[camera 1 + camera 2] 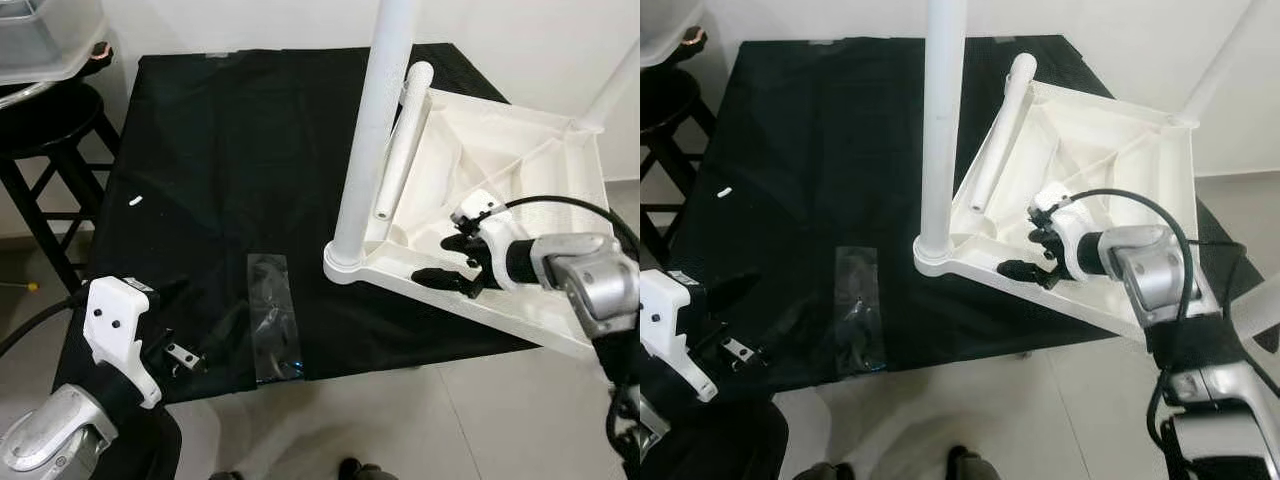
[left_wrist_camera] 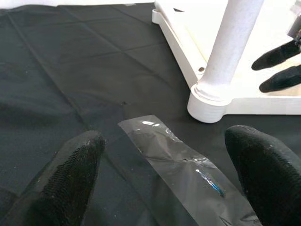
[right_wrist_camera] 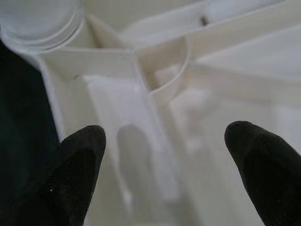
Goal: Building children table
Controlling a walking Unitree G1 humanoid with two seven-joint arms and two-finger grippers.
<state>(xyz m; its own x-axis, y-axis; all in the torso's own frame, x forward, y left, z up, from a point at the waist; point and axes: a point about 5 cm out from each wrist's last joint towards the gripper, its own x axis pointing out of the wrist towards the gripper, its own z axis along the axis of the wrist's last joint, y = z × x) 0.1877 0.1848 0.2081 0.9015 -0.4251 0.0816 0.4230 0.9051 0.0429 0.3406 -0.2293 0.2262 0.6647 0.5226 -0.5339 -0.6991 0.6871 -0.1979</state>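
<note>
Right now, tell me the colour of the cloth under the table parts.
Black cloth, seen best in the left eye view.

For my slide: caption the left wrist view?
Open left gripper over plastic bag beside the tabletop's leg.

Home: tiled floor (image 1: 480,420), stool (image 1: 40,130)
</note>
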